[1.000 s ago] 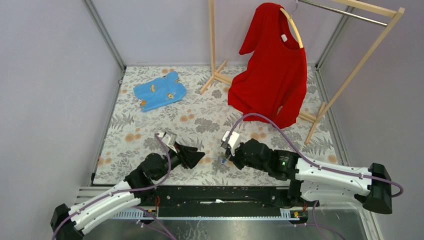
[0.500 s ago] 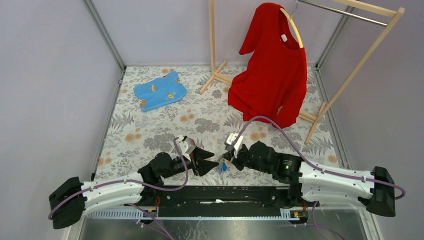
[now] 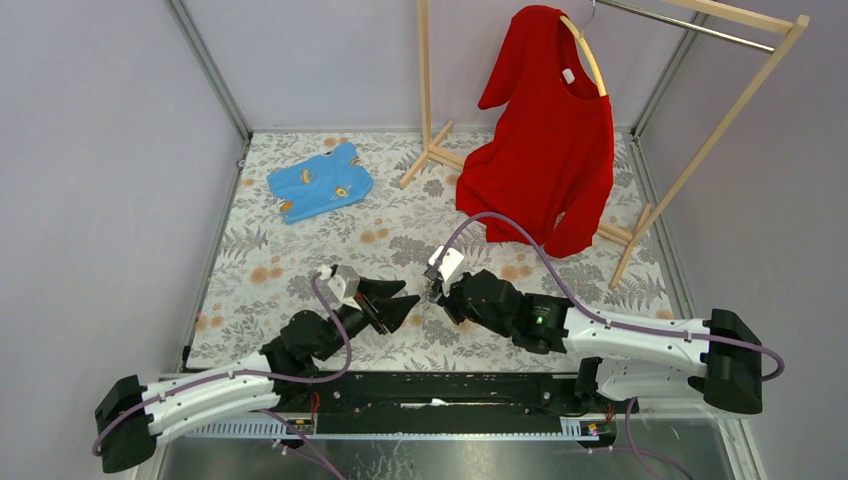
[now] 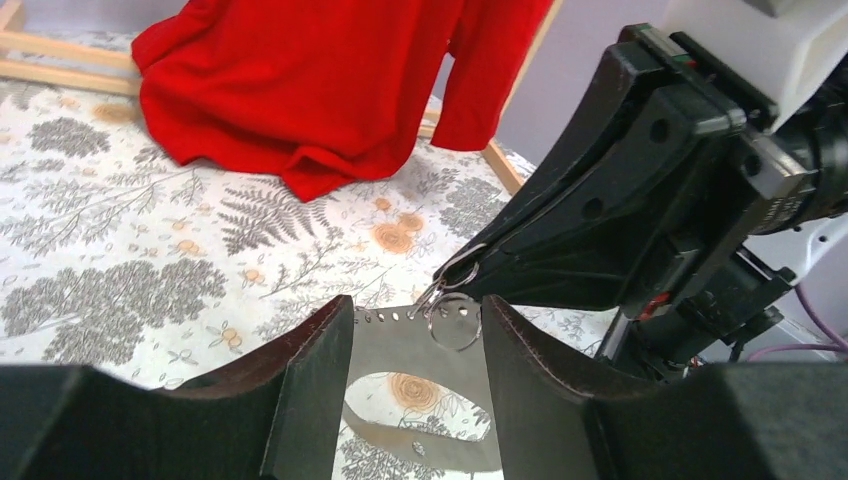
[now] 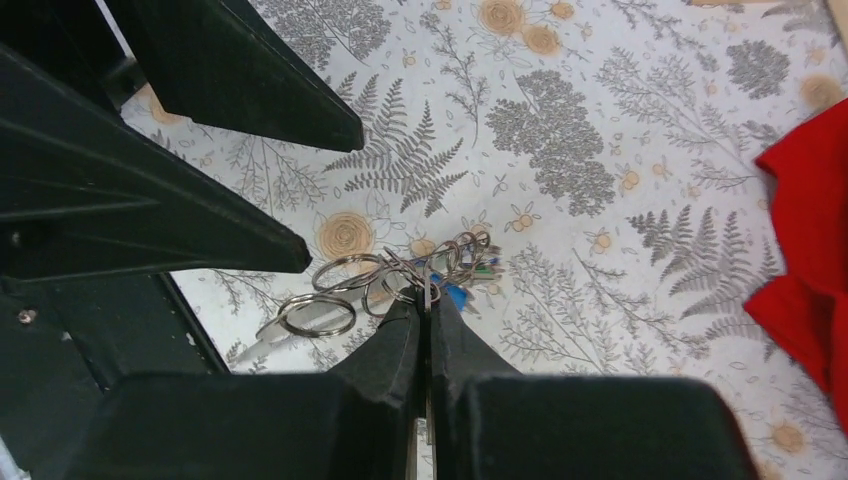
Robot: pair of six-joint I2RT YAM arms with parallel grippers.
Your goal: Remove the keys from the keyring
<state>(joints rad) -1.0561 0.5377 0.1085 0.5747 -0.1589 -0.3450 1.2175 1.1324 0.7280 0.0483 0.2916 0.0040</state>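
Right gripper (image 5: 428,303): pinched shut on the keyring (image 5: 340,272), held above the cloth (image 3: 400,240).
Keyring: linked wire rings bunched at the fingertips.
Keys (image 5: 462,262): a small silvery and blue cluster just past the rings, between the two grippers.
Left gripper (image 4: 418,306): jaws partly apart, tips close to the right gripper.
Metal tag (image 4: 410,345): flat, with holes along one edge, beyond the left fingertips; contact unclear.
Beyond: red shirt (image 3: 545,150) on the rack (image 3: 425,100); blue shirt (image 3: 318,182) far left.

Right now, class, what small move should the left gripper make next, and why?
Probably move the left gripper toward the flat silvery key hanging beyond its open fingers. The right gripper is shut on the keyring, so a grip on the key would let the arms work it off.
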